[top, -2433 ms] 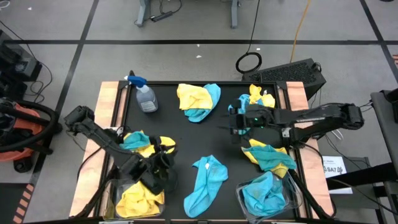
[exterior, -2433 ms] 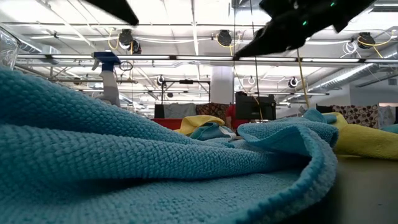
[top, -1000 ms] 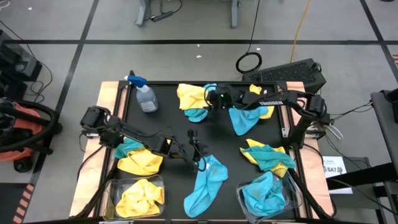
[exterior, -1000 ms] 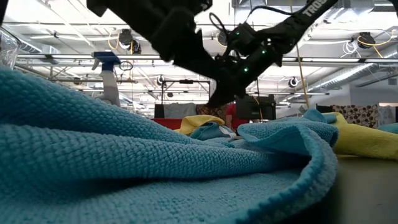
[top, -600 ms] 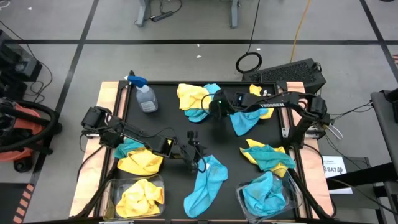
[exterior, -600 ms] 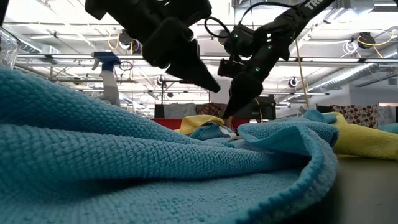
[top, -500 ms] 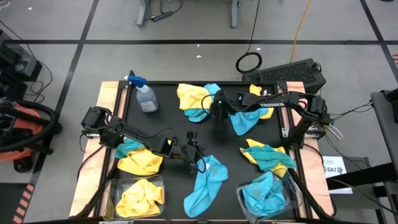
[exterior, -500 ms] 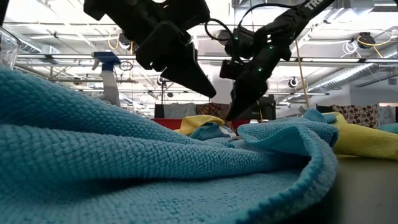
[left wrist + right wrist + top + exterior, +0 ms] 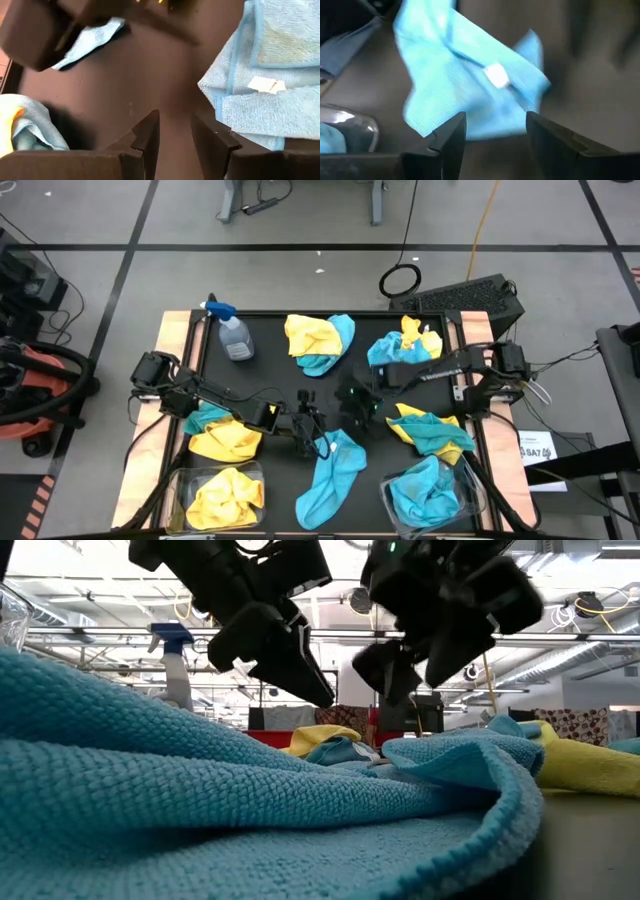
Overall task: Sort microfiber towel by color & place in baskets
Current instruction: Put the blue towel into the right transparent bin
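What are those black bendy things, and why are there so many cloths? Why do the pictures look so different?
They are two robot arms sorting cloths by color. One picture looks down from above, one sits low on the table, and two come from cameras on the wrists. Yellow and blue cloths lie about, beside a spray bottle. One clear bin has yellow cloths, the other bin blue ones. The left gripper and the right gripper hover by a blue cloth with open, empty fingers.
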